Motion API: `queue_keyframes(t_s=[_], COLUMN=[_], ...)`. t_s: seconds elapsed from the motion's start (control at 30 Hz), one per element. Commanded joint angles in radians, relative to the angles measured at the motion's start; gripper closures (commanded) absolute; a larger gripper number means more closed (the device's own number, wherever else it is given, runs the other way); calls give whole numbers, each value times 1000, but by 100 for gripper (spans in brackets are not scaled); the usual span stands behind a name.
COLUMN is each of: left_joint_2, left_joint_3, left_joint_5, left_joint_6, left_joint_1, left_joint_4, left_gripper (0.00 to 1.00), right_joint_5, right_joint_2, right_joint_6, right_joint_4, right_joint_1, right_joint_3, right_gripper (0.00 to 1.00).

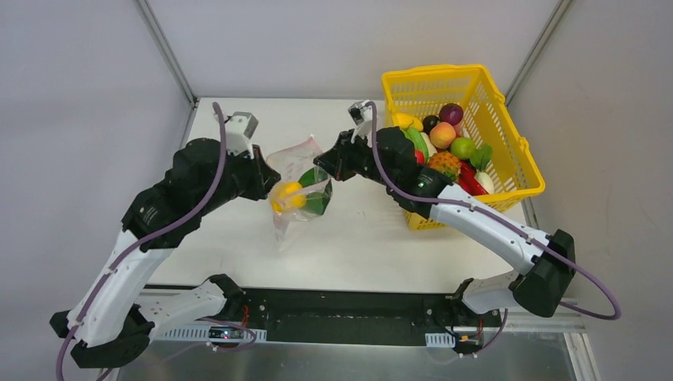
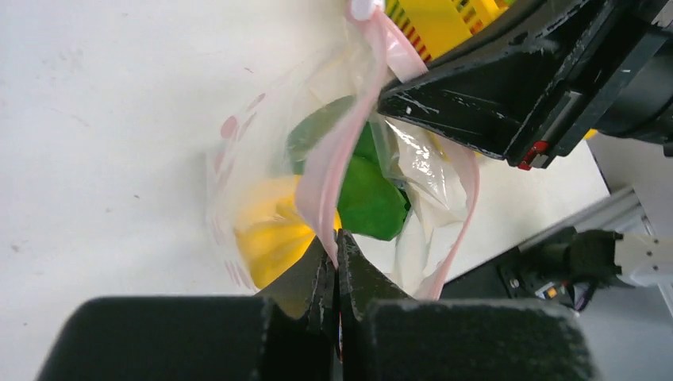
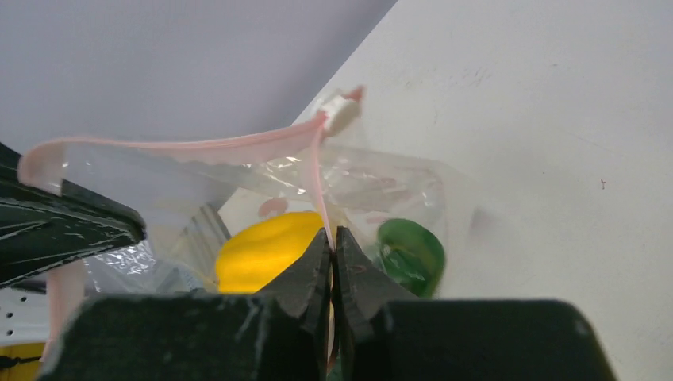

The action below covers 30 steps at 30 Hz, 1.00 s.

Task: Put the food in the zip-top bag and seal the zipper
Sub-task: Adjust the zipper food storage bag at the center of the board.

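Observation:
The clear zip-top bag (image 1: 298, 186) with pink dots hangs between my two grippers above the table. Inside it are a yellow toy fruit (image 1: 287, 195) and a green toy vegetable (image 1: 316, 200); both also show in the left wrist view, the yellow fruit (image 2: 266, 234) beside the green one (image 2: 367, 198). My left gripper (image 1: 266, 178) is shut on the pink zipper strip (image 2: 329, 178). My right gripper (image 1: 321, 167) is shut on the zipper strip (image 3: 317, 171) at the opposite side. The bag's mouth stands open between them. More toy food (image 1: 448, 147) lies in the basket.
A yellow lattice basket (image 1: 508, 135) stands at the back right of the white table (image 1: 357, 246), holding several toy fruits and vegetables. The right arm passes just in front of its left wall. Metal frame posts stand at the back corners.

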Motion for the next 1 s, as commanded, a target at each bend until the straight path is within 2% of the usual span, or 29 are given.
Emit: queue_keyframes(t_s=[0.0,0.07,0.13,0.27,0.33,0.37,0.47,0.53,0.6,0.67,0.77,0.83,0.9,0.97], left_joint_2=[53,118,133,69,49,51,80,86,35,1,117,249,271,225], left_joint_3=[-133,-194,-176,-20,17,14,-96,-102,-117,-143,-172,-127,-132,-127], left_joint_5=[-150,-63,-20,104,145,133,-32,6,76,62,80,64,152,145], left_joint_6=[-21,-47,-59,-24,17,29,-4,-46,-53,-34,24,-13,-20,-36], left_joint_1=[31,53,55,56,55,56,62,66,66,66,79,80,67,53], left_joint_4=[0,-5,35,140,151,133,111,102,178,197,77,-24,46,122], left_gripper=[100,100,100,100,100,100,100,100,100,100,100,100,100,100], right_joint_5=[107,71,66,2,-18,-5,85,6,-60,-54,-7,-42,-79,-93], right_joint_2=[60,133,151,67,36,29,29,43,35,21,26,62,83,79], right_joint_6=[63,70,66,59,55,54,83,109,119,119,126,145,145,143], right_joint_4=[1,-126,-170,16,42,39,29,18,28,41,36,-8,-35,-32], right_joint_1=[-20,-38,-39,-39,-39,-39,-51,-73,-76,-77,-89,-109,-115,-114], right_joint_3=[-46,14,68,57,52,39,-39,-47,-43,-51,-86,-63,-34,-25], right_gripper=[94,94,94,92,90,89,87,87,87,86,83,83,83,83])
